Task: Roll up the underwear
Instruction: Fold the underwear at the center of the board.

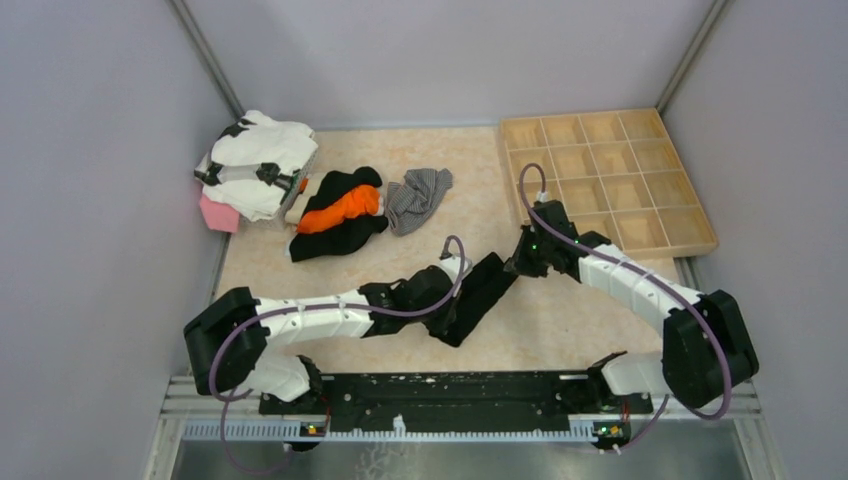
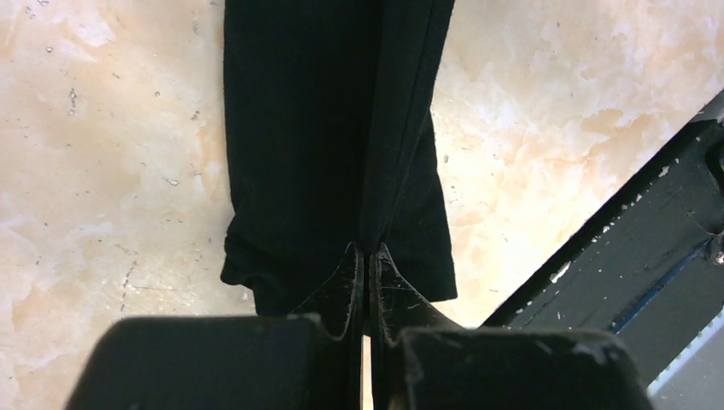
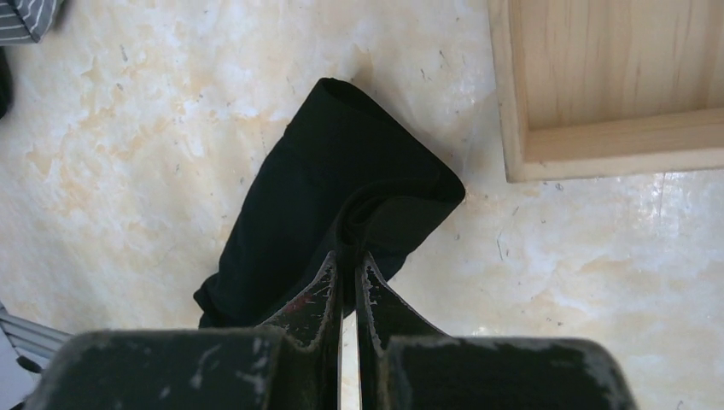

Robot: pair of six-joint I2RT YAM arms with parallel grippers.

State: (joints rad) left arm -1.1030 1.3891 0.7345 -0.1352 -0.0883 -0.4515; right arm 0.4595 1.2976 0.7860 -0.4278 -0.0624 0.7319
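From above, we see the black underwear (image 1: 482,292) stretched on the table (image 1: 560,312) between our left gripper (image 1: 447,312) and right gripper (image 1: 514,267). At the left wrist, our fingers (image 2: 341,289) are pinched together on its near edge. At the right wrist, fingers (image 3: 316,295) likewise clamp its folded end, near the wooden tray (image 3: 598,141).

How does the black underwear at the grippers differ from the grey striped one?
The black underwear is plain; the grey underwear has fine stripes. The black one lies as a long folded strip; the grey one lies crumpled. The left gripper and right gripper pinch the black one; no gripper touches the grey one. Both are soft cloth.
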